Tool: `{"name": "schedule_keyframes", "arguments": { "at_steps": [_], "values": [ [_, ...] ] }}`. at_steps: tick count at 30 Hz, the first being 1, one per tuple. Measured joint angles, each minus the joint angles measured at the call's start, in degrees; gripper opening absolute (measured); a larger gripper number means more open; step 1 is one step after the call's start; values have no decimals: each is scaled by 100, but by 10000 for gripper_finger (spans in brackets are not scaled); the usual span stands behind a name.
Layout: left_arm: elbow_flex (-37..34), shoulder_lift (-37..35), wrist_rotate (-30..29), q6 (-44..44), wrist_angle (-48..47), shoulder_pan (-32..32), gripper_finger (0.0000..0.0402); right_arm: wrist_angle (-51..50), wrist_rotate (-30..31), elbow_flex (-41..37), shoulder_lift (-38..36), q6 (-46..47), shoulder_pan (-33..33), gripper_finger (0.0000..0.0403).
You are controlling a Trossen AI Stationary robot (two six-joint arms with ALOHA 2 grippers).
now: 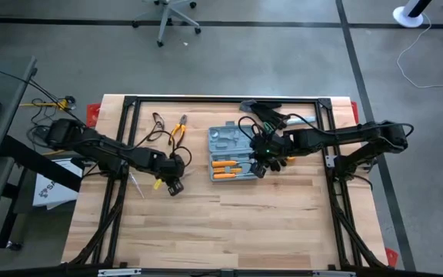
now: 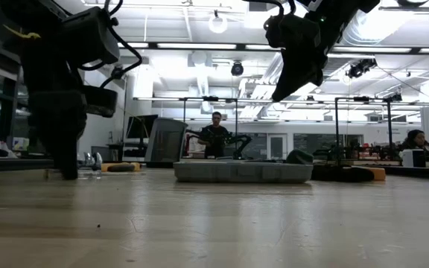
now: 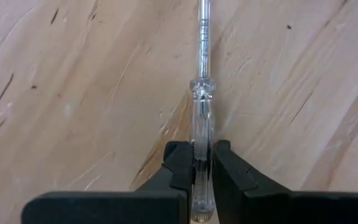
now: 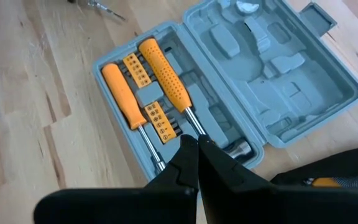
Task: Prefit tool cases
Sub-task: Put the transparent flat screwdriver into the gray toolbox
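One open grey-blue tool case [image 1: 228,152] at frame centre in the high view. Two orange-handled screwdrivers [image 4: 166,76] seated in it, with two orange bit strips [image 4: 135,70] between them. One clear-handled screwdriver [image 3: 202,118] on the wood. One pair of orange-handled pliers [image 1: 179,129], upper centre-left. Two persons [image 2: 216,132] in the background of the low view.

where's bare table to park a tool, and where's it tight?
Free: the whole front half of the table, below both arms, and the strip right of the open tool case. Tight: the back-left, with pliers, cables and the left claw closed on a clear-handled screwdriver; the right claw hangs shut over the case.
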Motion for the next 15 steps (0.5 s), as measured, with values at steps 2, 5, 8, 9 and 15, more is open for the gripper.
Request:
{"name": "schedule_keyframes", "arguments": {
  "at_steps": [2,5,8,9,15],
  "values": [
    [-10,-125,-29,-93,23,0,23,0,0,0,0,-4,1,0],
    [-31,-373,-136,-234,-45,0,15,0,0,0,0,-29,0,0],
    [-11,-635,-187,-303,35,2,5,0,0,0,0,-29,0,0],
    [-15,-707,-189,-303,32,2,6,0,-2,0,-2,-29,1,0],
    [236,-837,-253,-73,84,2,5,2,-2,0,-90,-29,-7,0]
  ]
}}
